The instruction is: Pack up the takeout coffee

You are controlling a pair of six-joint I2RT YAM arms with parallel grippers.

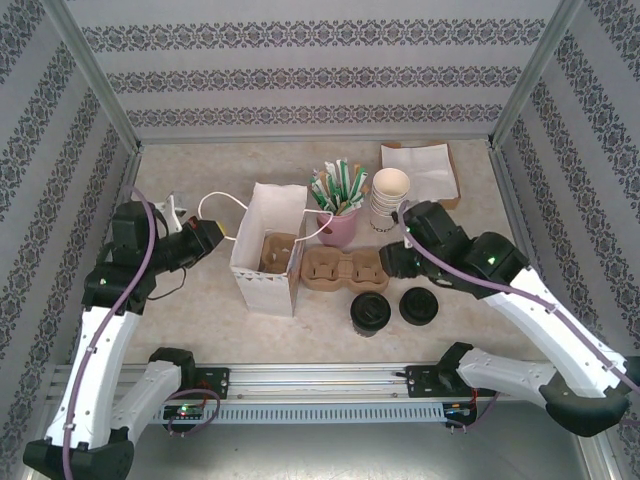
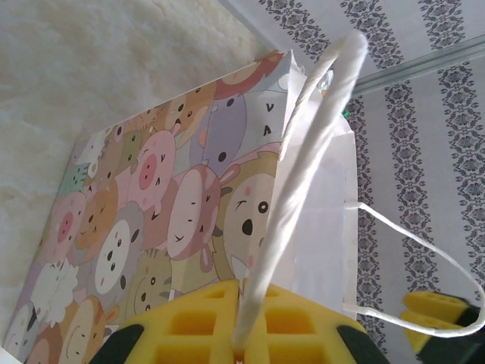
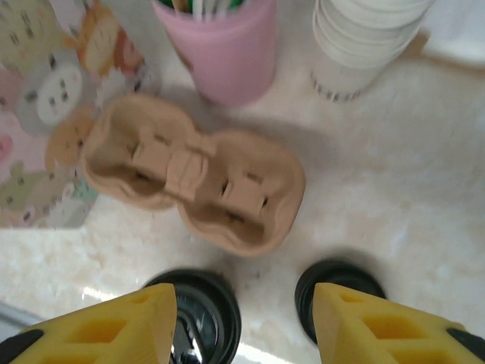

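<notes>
bag [image 1: 270, 245] upright a little left of the bench [image 1: 480, 330] middle, mouth open, animal print on one side. inside it, a carrier [image 1: 278, 250].

left claw [image 1: 212, 236] on the bag's side toward the left edge, clenched on a handle [image 2: 303, 152], white cord pinched between the yellow fingers [image 2: 189, 326]. second handle [image 2: 424, 258] hanging loose at the bag's other side.

empty carrier [image 1: 343, 270] flat on the bench, right against the bag's side toward the right edge, both holes bare. behind it, toward the far edge, a pink cup [image 1: 340, 228] full of sticks. next to that, a stack [image 1: 388, 200] of lidless cups. napkins [image 1: 420, 170] by the far edge.

coffee [image 1: 370, 313] near the front edge, just in front of the empty carrier, black lid up, cup under it barely seen. spare lid [image 1: 419, 306] just beside it toward the right edge; cup beneath or not, cannot tell.

right claw [image 1: 390, 262] above the bench between stack and coffee, released, fingers [image 3: 364, 326] apart with nothing between. from its wrist, coffee [image 3: 198, 318] low by one finger, spare lid [image 3: 333, 292] by the other, empty carrier [image 3: 197, 178] beyond.
</notes>
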